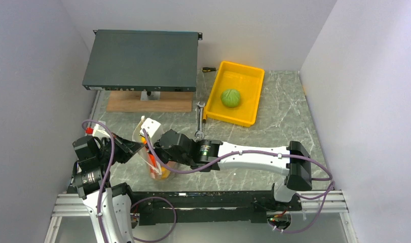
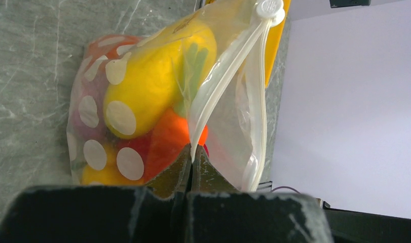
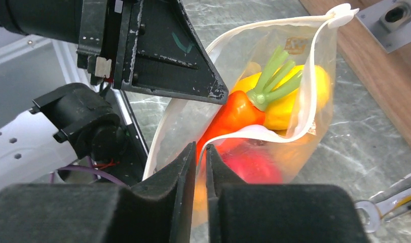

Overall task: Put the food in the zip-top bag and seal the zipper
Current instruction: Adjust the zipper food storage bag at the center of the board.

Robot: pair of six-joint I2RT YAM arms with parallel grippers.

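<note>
The zip-top bag (image 1: 153,161) stands on the table between both arms, its mouth gaping. Inside lie food pieces: an orange carrot (image 3: 233,114) with a green stalk, a yellow piece (image 2: 147,86) and a red one (image 3: 254,164). My left gripper (image 2: 192,154) is shut on the zipper (image 2: 218,86) strip of one mouth edge. My right gripper (image 3: 201,149) has its jaws parted by a narrow gap, with the opposite zipper (image 3: 264,134) edge running into that gap at the tips. A green cabbage (image 1: 231,97) sits in the yellow tray (image 1: 249,76).
A dark flat box (image 1: 142,58) rests on a wooden board (image 1: 150,105) at the back left. A wrench (image 1: 199,121) lies beside the tray and a screwdriver (image 1: 208,70) behind it. Walls close in left and right.
</note>
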